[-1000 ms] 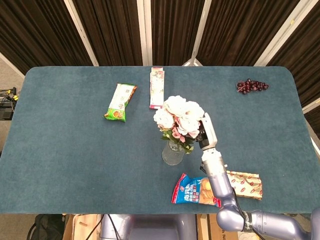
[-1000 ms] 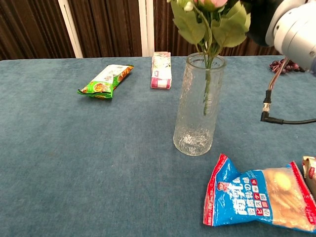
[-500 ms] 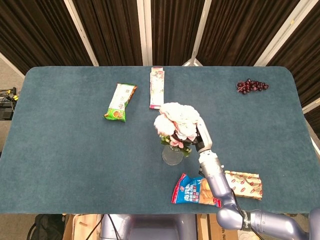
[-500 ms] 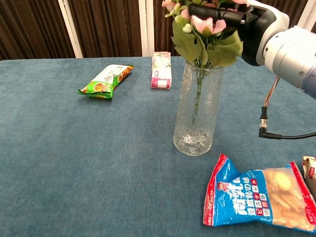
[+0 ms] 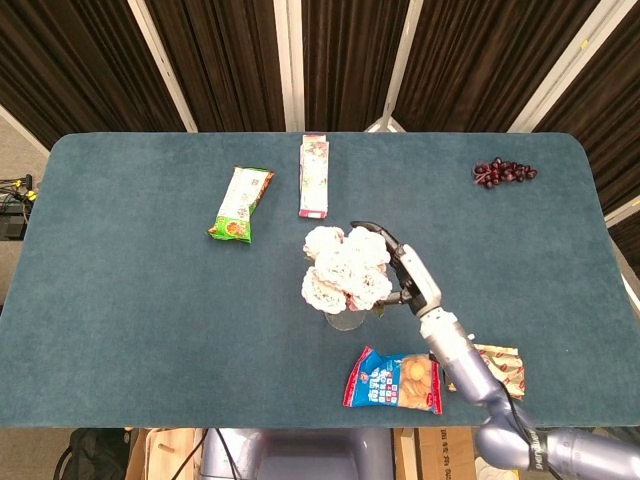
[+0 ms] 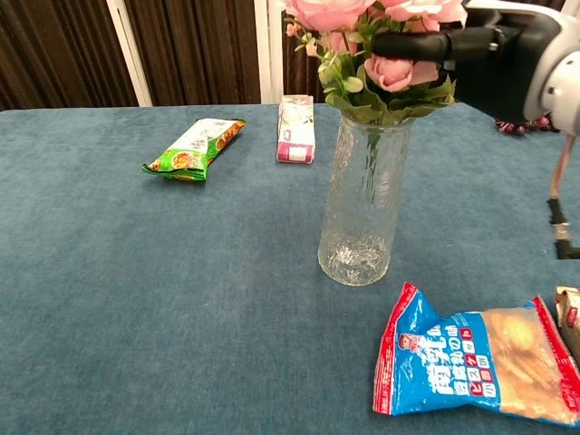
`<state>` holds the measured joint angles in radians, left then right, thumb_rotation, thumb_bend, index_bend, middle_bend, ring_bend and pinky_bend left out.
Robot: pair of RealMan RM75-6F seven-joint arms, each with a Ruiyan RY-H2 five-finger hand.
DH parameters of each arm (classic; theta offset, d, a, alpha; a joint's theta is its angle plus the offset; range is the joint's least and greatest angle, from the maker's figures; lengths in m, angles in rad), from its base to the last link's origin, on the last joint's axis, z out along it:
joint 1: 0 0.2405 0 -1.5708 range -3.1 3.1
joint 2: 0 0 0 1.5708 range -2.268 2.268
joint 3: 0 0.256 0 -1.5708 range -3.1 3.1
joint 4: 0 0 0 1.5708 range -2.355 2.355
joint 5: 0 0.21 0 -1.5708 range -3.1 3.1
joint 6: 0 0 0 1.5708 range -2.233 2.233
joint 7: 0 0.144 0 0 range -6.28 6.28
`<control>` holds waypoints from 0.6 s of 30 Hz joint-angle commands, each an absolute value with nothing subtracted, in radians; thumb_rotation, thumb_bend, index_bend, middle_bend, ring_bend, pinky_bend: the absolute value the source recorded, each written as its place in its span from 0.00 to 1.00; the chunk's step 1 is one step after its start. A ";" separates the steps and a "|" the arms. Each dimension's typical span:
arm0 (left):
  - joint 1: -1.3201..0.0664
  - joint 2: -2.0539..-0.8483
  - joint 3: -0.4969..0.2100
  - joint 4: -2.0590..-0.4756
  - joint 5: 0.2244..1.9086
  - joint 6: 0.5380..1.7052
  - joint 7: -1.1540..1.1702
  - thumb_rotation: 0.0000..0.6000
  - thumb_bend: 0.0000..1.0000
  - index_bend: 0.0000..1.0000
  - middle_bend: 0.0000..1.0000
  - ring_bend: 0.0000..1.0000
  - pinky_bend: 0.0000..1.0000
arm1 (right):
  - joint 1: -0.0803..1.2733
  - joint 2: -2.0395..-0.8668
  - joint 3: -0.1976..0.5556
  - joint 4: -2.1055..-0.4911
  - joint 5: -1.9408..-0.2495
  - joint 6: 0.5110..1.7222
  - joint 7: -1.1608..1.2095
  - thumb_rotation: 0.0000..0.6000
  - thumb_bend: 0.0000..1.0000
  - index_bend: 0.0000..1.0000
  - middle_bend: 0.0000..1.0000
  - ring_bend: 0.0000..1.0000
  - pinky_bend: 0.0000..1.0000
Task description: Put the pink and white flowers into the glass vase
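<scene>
The pink and white flowers stand in the glass vase at the table's middle, stems down inside the glass and leaves resting at the rim. In the chest view the blooms fill the top edge. My right hand sits just right of the bouquet at bloom height. Its fingers are spread apart around the blooms' right side and lie against them, without a clear grip. From the head view only the vase's base peeks out under the flowers. My left hand is out of both views.
A blue chips bag and a red-patterned packet lie near the front edge, right of the vase. A green snack packet and a pink-white box lie behind the vase. Dark grapes sit at the far right.
The flowers have sunk from above the vase down into it, until the leaves reached the rim. My right hand came down with them and its fingers spread apart.
</scene>
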<state>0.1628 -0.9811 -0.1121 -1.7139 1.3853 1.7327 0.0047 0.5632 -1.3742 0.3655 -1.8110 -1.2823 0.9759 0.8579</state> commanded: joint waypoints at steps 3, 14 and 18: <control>0.163 -0.981 -0.111 -1.717 1.385 1.731 0.007 1.00 0.19 0.15 0.00 0.00 0.00 | 0.532 -1.271 0.305 -1.827 -1.324 0.913 0.883 1.00 0.13 0.18 0.14 0.15 0.04; 0.164 -0.979 -0.109 -1.721 1.388 1.735 0.003 1.00 0.19 0.15 0.00 0.00 0.00 | 0.463 -1.101 0.247 -1.838 -1.432 0.930 1.022 1.00 0.13 0.18 0.14 0.13 0.02; 0.165 -0.979 -0.108 -1.721 1.390 1.734 0.000 1.00 0.19 0.15 0.00 0.00 0.00 | 0.408 -1.017 0.221 -1.817 -1.493 0.999 1.090 1.00 0.13 0.18 0.14 0.13 0.02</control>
